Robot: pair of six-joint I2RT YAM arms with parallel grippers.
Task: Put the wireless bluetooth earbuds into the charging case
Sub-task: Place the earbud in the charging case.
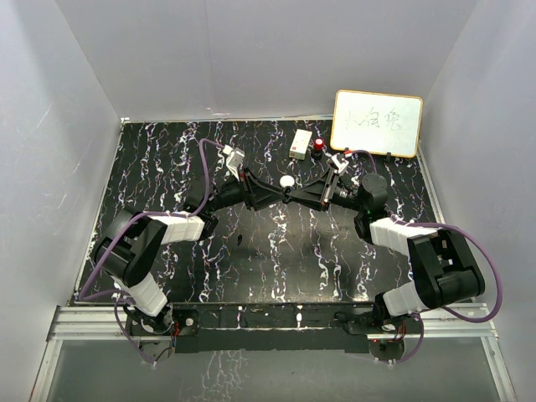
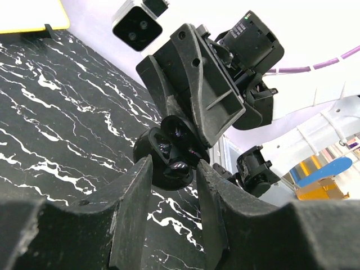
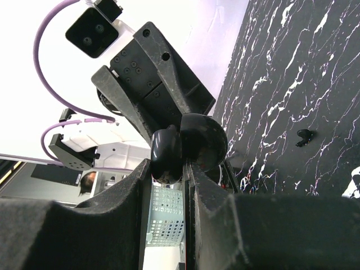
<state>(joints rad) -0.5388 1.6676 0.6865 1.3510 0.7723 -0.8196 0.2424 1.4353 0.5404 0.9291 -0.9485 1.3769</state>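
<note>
The black round charging case (image 1: pixel 289 195) hangs above the table's middle, between my two grippers. In the left wrist view the case (image 2: pixel 169 160) is open, with glossy black earbud shapes in its wells. My left gripper (image 2: pixel 173 164) (image 1: pixel 282 195) is opening to let go of the case. In the right wrist view my right gripper (image 3: pixel 167 166) (image 1: pixel 296 195) is shut on one rounded half of the case (image 3: pixel 166 153), and the other half (image 3: pixel 203 139) lies beside its finger. One tiny black stemmed earbud (image 3: pixel 304 136) lies on the table (image 1: pixel 241 240).
A yellow-framed whiteboard (image 1: pixel 377 123) stands at the back right. A white box (image 1: pixel 300 143) and a red-topped item (image 1: pixel 319 146) sit near it. A small white round object (image 1: pixel 287 180) lies just behind the grippers. White walls ring the black marbled table (image 1: pixel 167 167).
</note>
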